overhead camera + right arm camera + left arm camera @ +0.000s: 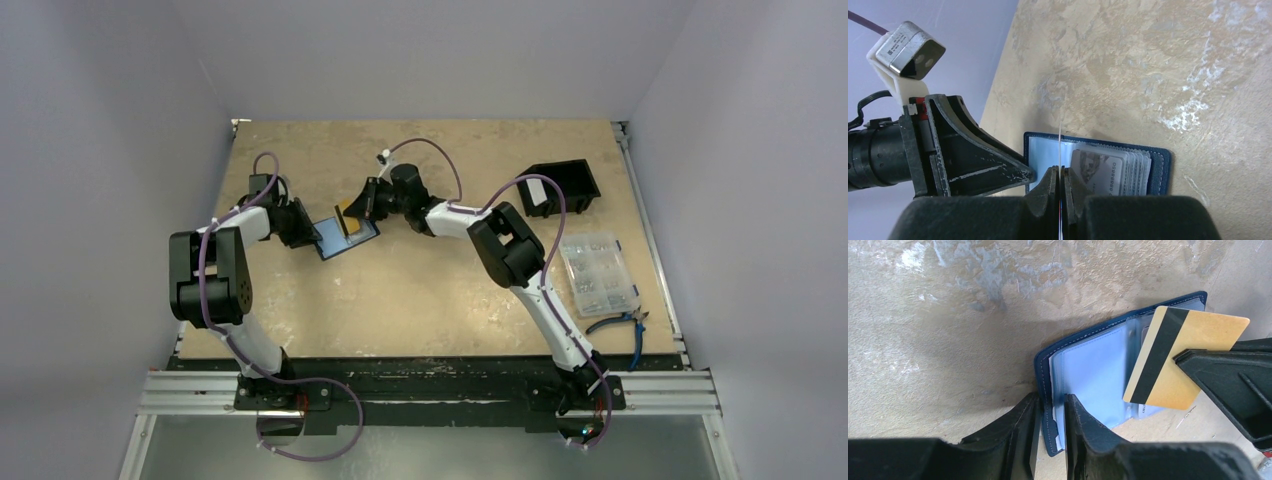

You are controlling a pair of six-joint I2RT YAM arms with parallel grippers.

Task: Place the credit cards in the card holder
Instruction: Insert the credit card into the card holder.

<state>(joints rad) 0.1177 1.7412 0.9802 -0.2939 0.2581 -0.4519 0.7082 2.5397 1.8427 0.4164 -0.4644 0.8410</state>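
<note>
Near the middle of the worn tan tabletop (430,290): a small flat navy-blue folding card holder (340,243), lying open, pale bluish-grey pockets facing up. Pinched at the end nearer the left arm by the left gripper (303,226), black fingers (1020,425) narrowed onto the navy cover and a pale inner leaf. Over the holder's other half: a gold plastic credit card (1198,335) with a black magnetic stripe, tilted, one corner down over the pockets. Clamped in the right gripper (1059,175), jaws squeezed almost together on it; from that wrist, visible only edge-on as a thin pale line. Touching the pockets or just above them: cannot tell. Already tucked inside the holder: a stack of grey cards (1098,172), edges fanned. Well off to the right: a black open-sided plastic box (558,187) with a white label, a clear plastic compartment box (598,274), and blue-handled pliers (620,322) just beside it.
</note>
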